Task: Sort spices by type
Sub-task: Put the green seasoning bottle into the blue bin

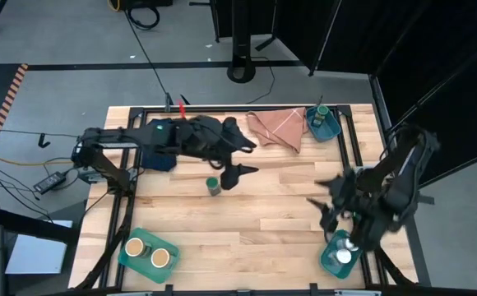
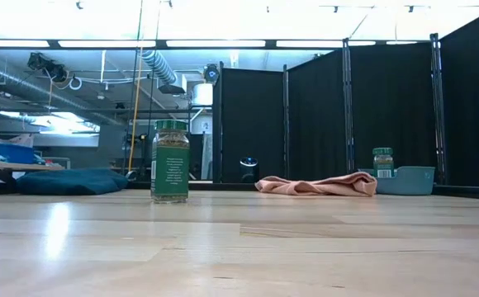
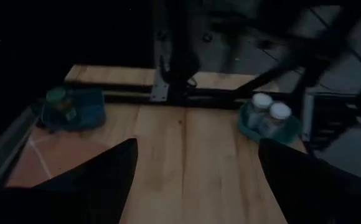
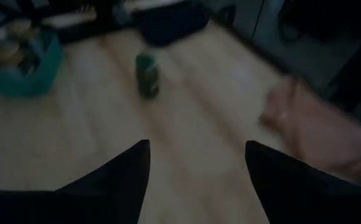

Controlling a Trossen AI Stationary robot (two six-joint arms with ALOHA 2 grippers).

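A green-lidded spice jar (image 1: 213, 185) (image 2: 170, 162) (image 4: 147, 74) stands upright on its base on the bare wood near the table's middle. My left gripper (image 1: 245, 159) (image 3: 197, 146) hangs open just beyond it toward the far right, above the table, with nothing between its fingers. My right gripper (image 1: 319, 194) (image 4: 196, 146) is open and empty too, raised over the table's right part. Another green-lidded jar (image 1: 320, 110) (image 2: 382, 162) stands in the far-right teal bin (image 1: 327, 127). Two tan-lidded jars (image 1: 148, 252) sit in the near-left bin (image 1: 126, 256), and white-lidded jars (image 1: 344, 252) (image 3: 269, 111) in the near-right bin (image 1: 327, 261).
A pink cloth (image 1: 275, 127) (image 2: 318, 186) lies at the far edge beside the far-right bin. A dark blue cloth (image 1: 158, 158) (image 2: 70, 181) lies under my left arm. A black frame (image 1: 222, 108) borders the table. Bare wood (image 1: 263, 222) stretches across the middle and the near side.
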